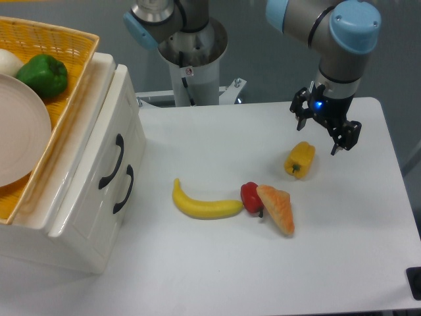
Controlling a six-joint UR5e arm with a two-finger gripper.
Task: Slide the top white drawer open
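Meanwhile, banana (205, 205), red pepper (250, 196), bread (277, 208) near drawer (105, 164); jaws spread, empty.

The yellow woven basket (79, 62) runs off the left edge, so its full extent is unseen; the white plate (20, 131) inside it is cut by the left edge and hides the basket floor beneath; a pale round item (8, 60) at the left edge is too cropped to name, and the green pepper (43, 74) covers part of it; the drawer unit (79, 217) is cut off at the left; the arm's upper links (329, 23) leave the top edge; a dark object (414, 282) at the right edge is unidentifiable.
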